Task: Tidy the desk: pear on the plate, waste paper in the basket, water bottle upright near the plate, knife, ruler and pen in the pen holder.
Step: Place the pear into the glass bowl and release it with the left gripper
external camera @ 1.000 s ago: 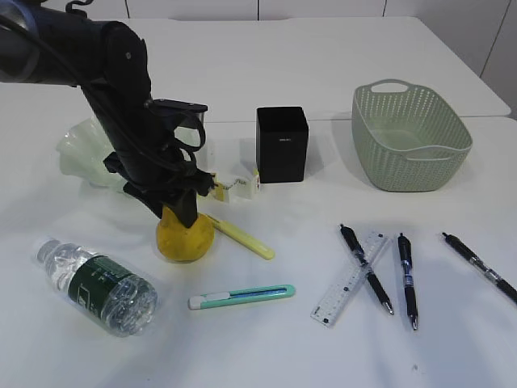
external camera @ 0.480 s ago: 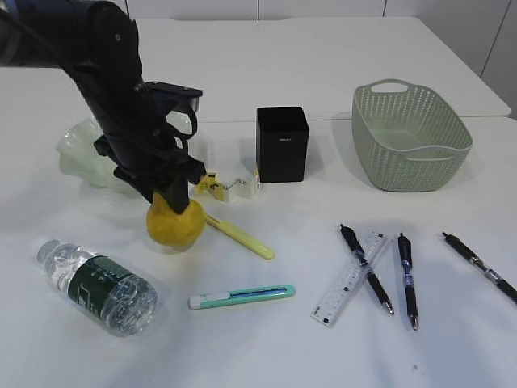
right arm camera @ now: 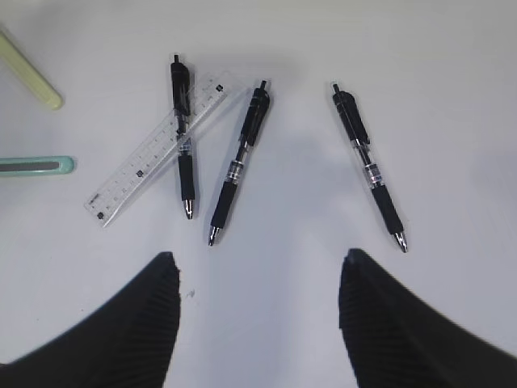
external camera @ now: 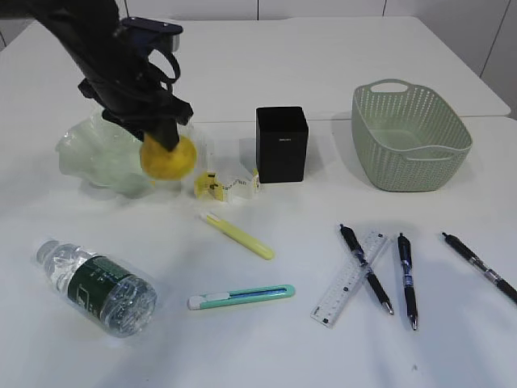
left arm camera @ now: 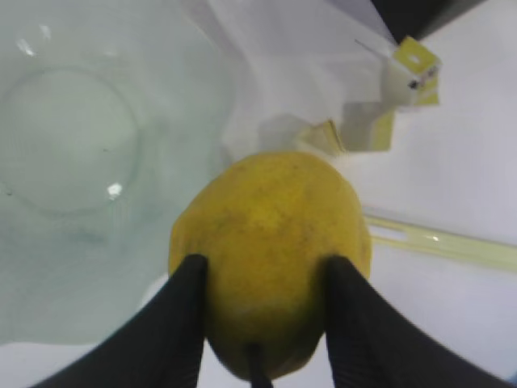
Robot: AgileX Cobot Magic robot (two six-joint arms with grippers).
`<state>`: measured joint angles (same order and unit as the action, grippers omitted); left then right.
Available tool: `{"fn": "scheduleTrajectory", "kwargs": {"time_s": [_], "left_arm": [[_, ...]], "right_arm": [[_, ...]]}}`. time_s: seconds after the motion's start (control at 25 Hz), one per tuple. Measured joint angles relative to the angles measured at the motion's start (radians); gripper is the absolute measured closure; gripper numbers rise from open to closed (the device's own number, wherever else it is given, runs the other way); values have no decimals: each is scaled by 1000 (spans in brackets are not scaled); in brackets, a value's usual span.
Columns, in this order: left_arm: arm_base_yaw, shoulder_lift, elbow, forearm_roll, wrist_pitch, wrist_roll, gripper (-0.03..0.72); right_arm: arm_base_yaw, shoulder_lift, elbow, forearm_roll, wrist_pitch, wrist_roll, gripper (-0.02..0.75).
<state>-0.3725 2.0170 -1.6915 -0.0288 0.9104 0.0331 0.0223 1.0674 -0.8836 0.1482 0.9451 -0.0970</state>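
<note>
Above the right edge of the plate (external camera: 93,158), the left gripper (left arm camera: 262,311) holds the pear (external camera: 168,158) off the desk (external camera: 266,339), jaws closed on its sides. The pear's long axis runs along the fingers, stem end toward the wrist. The right gripper (right arm camera: 258,303) hangs open over three pens on the white desk.

- The left arm reaches in from the far left, wrist bent downward.
- The left gripper (external camera: 166,144) clamps the pear (external camera: 168,158) between both fingers (left arm camera: 174,323), held aloft.
- The right gripper (right arm camera: 258,311) hangs with its jaws spread wide, holding nothing.
</note>
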Motion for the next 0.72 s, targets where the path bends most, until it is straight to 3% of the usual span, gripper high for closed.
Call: {"fn": "scheduleTrajectory", "kwargs": {"time_s": [0.36, 0.72], "left_arm": [[156, 2, -59, 12, -55, -8, 399], [192, 86, -151, 11, -61, -10, 400]], "right_arm": [[0, 0, 0, 0, 2, 0, 277], [0, 0, 0, 6, 2, 0, 277]]}}
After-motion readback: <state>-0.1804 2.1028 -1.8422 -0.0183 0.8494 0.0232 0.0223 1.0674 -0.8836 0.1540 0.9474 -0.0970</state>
